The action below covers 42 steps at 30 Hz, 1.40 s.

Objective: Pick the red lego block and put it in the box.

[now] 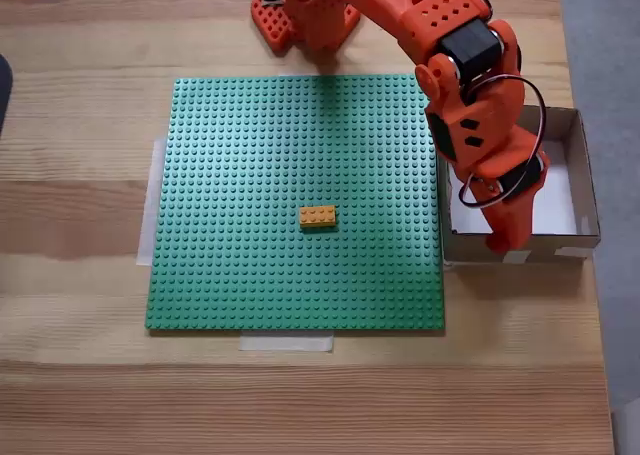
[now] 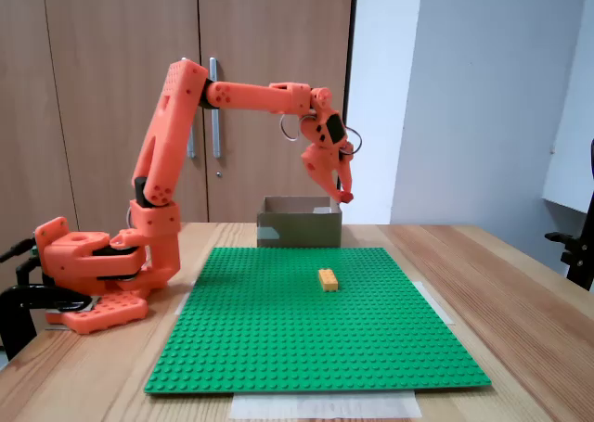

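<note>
Red lego block point(image 2: 345, 197) shows pinched in gripper point(image 2: 344, 196) above box point(image 2: 299, 225).

1. the red lego block point(image 2: 345, 198): a small, deeper-red piece right at the tips of the gripper point(image 2: 342, 194), seen in a fixed view from the side. it's up in the air, just above the box's rim and touching nothing below. its studs and exact tilt are too small to tell.
2. the box point(image 1: 586, 180): square, low-walled brown cardboard with a white floor and pale tape patches on its near corners. it sits upright and open-topped on the wooden table, tight against the right edge of the green baseplate point(image 1: 250, 175) in a fixed view from above.
</note>
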{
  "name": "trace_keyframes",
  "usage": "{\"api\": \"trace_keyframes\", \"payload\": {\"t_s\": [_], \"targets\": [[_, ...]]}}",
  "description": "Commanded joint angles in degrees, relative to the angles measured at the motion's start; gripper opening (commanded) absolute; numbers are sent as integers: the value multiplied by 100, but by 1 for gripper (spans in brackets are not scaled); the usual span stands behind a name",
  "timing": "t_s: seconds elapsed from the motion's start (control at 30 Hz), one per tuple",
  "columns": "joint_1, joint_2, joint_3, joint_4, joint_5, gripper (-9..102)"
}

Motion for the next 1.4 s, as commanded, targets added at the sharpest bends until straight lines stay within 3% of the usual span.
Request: {"api": "trace_keyframes", "payload": {"t_s": [0.0,0.83,1.37], "targets": [[70,53,-246,-9,-44,-1],[9,141,-554,483,-53,-1],[-1116,853,-193,1266,439,-1]]}}
